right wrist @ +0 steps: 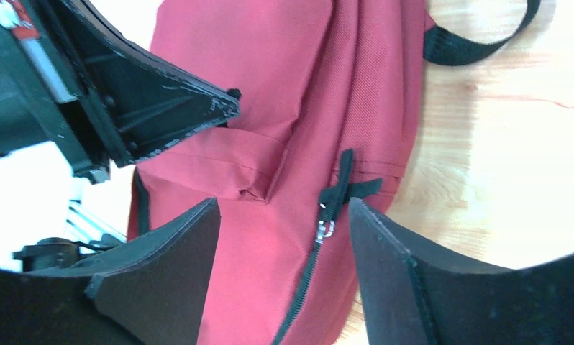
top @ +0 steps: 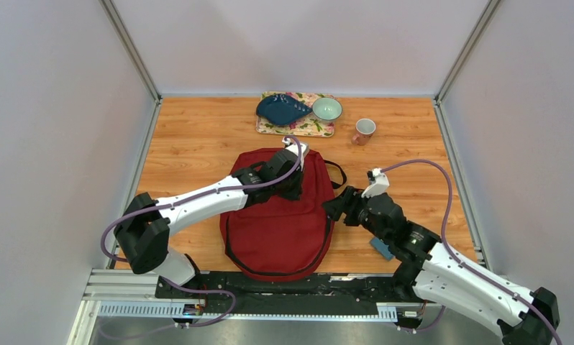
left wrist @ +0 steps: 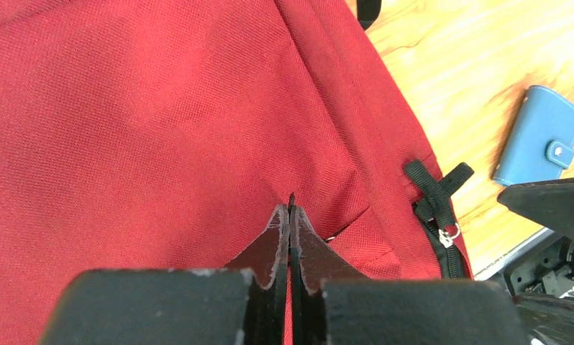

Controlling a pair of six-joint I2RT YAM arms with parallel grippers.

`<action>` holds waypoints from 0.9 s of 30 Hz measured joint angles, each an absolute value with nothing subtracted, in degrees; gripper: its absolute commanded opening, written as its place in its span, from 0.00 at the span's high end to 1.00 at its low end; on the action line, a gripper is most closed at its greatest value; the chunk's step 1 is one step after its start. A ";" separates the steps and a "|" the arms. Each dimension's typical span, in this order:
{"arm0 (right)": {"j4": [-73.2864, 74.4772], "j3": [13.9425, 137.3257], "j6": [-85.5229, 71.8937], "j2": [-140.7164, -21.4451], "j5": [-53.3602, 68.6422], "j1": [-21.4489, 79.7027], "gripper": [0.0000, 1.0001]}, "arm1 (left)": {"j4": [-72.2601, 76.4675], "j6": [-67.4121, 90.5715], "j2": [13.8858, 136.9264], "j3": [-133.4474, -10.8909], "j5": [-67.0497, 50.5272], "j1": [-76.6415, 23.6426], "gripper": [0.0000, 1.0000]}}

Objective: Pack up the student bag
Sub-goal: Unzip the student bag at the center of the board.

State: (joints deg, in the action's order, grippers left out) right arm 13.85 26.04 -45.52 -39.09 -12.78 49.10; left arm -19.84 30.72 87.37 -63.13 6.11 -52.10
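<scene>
On the student bag [top: 280, 223], left end effector [left wrist: 290, 213] pinches fabric.

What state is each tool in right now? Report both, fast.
Left tool: closed, pinching a fold of the student bag fabric.
Right tool: open, straddling the bag's zipper pull, holding nothing.

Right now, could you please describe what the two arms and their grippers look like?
Both the left arm and the right arm have smooth white shells between chunky black joints, and a thin purple cable loops along each. The left gripper and the right gripper have flat black wedge-shaped fingers with pale scuffs along the edges. I see no readable markings.
</scene>
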 measured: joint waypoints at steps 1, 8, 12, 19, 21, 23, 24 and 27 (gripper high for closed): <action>13.91 26.30 -45.32 -38.57 -12.78 49.04 0.38 | -19.77 30.74 86.89 -63.09 6.37 -52.10 1.00; 11.73 28.42 -45.12 -42.74 -9.74 48.93 0.54 | -18.65 30.79 85.93 -62.33 6.79 -52.10 1.00; 9.26 28.80 -45.25 -49.15 -6.28 48.93 0.60 | -18.31 30.79 85.76 -62.24 6.96 -52.10 1.00; 5.23 29.45 -45.63 -54.76 -2.59 47.62 0.61 | -17.93 30.81 85.60 -62.15 7.01 -52.10 1.00; 4.34 29.91 -45.63 -55.79 -1.32 47.16 0.61 | -17.72 30.83 85.60 -62.02 6.98 -52.10 1.00; 3.11 30.15 -45.67 -56.66 -0.38 46.94 0.62 | -17.72 30.85 85.60 -61.82 6.98 -52.10 1.00; 2.59 30.17 -45.69 -56.93 0.10 46.85 0.63 | -17.69 30.85 85.60 -61.76 7.01 -52.10 1.00; 2.09 30.17 -45.76 -57.28 0.75 46.78 0.70 | -17.67 30.87 85.60 -61.76 7.01 -52.10 1.00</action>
